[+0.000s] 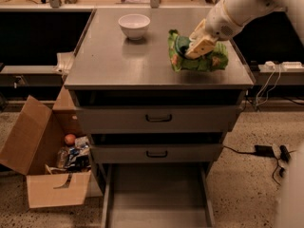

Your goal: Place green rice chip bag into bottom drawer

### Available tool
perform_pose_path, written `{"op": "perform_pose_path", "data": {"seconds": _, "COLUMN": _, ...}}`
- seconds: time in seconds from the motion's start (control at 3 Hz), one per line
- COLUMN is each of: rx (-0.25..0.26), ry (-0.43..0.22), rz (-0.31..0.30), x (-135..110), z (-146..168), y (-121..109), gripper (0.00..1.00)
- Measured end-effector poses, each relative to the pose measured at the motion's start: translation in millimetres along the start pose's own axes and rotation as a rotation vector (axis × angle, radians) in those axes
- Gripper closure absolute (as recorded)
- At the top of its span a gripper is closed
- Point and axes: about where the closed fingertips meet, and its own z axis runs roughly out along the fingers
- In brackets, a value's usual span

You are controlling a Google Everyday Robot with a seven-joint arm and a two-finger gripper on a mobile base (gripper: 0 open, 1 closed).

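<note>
The green rice chip bag (209,61) is at the right side of the grey cabinet top (104,65), crumpled, with its dark round logo facing up. My gripper (200,45) comes in from the upper right and is shut on the bag's top middle. The bag seems to be raised slightly, with a shadow beneath it. The bottom drawer (156,194) is pulled out at floor level below the cabinet, and its flat grey floor is bare.
A white bowl (134,25) stands at the back middle of the cabinet top. The two upper drawers (159,118) are closed. An open cardboard box (42,165) with clutter sits on the floor at left. Cables and a power brick (263,150) lie at right.
</note>
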Motion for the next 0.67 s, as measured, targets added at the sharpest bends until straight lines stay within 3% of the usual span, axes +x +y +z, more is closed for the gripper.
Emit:
{"op": "perform_pose_path", "data": {"seconds": 0.33, "rx": 0.006, "ry": -0.108, "rz": -0.035, "x": -33, "z": -39, "y": 50, "gripper": 1.00}}
{"op": "perform_pose_path", "data": {"seconds": 0.67, "rx": -0.050, "ry": -0.102, "rz": -0.020, "x": -25, "z": -26, "y": 78, "gripper": 1.00}}
